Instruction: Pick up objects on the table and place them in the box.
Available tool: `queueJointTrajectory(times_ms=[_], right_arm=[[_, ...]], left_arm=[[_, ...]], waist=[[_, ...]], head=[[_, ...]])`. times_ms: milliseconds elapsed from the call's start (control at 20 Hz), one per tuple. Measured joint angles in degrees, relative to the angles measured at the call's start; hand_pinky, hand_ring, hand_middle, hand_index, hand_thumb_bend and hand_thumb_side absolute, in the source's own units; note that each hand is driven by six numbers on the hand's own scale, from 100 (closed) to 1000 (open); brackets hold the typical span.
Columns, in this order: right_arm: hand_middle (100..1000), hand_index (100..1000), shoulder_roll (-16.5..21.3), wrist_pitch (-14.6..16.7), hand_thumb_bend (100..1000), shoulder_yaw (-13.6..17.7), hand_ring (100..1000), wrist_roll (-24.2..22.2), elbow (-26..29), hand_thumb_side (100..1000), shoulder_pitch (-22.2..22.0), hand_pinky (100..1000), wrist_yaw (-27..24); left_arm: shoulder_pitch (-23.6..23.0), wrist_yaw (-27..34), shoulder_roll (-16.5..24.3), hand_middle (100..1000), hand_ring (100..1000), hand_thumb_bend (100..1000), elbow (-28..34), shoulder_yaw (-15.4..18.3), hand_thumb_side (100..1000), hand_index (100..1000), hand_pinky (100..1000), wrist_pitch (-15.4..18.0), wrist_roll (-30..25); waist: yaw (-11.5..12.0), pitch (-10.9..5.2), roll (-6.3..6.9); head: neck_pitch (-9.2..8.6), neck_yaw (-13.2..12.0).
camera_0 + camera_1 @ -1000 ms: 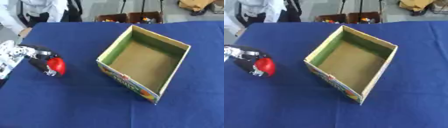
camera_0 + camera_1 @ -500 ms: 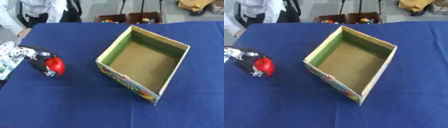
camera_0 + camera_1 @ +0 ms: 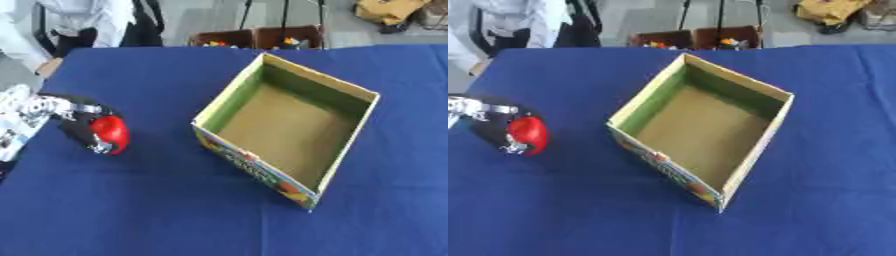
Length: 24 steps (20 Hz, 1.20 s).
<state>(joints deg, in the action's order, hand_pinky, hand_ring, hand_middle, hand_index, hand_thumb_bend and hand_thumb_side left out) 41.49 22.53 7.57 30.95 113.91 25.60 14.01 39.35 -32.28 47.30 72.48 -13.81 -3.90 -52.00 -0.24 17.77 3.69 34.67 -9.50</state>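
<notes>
Far left, the left hand (image 3: 80, 124) comes in from the left edge, black fingers with silver joints curled round a red object (image 3: 111, 134), grasping it. The red object is rounded, shiny, its exact kind can't be made out; it sits in the hand low over the blue tablecloth (image 3: 140, 210), at the table's left side; can't tell if it touches the cloth. A white and grey forearm part shows at the left edge behind the hand. Hand and red object are well apart from the box (image 3: 359, 131), to its left, with bare blue cloth between. Box is open-topped cardboard, set askew on the table centre-right, one corner pointing toward the near edge; inside walls green, floor plain brown, nothing seen inside. Its near-left outer wall has colourful print, red, yellow and green, details not readable. Rim is pale yellow. Right of the box only blue cloth to the picture edge. Beyond the table's far edge: brown crates (image 3: 695, 38) with small colourful items near the top middle, a yellow-brown bag-like thing (image 3: 830, 10) on the floor at top right. The right hand shows in neither view.
</notes>
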Motion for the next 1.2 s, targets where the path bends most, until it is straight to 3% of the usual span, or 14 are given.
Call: queueJointTrajectory(times_ms=[150,700,1200], right_arm=[[736,804,0.0,-0.1,100,0.2,748,0.1,0.0,1000,0.0,749,0.0],[735,805,-0.1,-0.1,100,0.2,748,0.1,0.0,1000,-0.3,750,0.0],[736,807,-0.1,-0.2,100,0.2,748,0.2,0.0,1000,-0.8,750,0.0]], left_arm=[[0.0,0.1,-0.3,681,584,100,0.4,0.3,412,768,301,-0.4,0.0],[0.9,-1.4,-0.4,605,552,100,3.7,3.0,404,705,262,-1.7,0.2],[3.6,0.8,-0.3,573,508,100,11.6,6.0,406,713,215,-2.2,2.2]], waist=[[0.0,0.0,0.0],[0.3,-0.01,0.0],[0.7,-0.05,0.02]], head=[[0.0,0.0],[0.04,0.0],[0.56,0.1]])
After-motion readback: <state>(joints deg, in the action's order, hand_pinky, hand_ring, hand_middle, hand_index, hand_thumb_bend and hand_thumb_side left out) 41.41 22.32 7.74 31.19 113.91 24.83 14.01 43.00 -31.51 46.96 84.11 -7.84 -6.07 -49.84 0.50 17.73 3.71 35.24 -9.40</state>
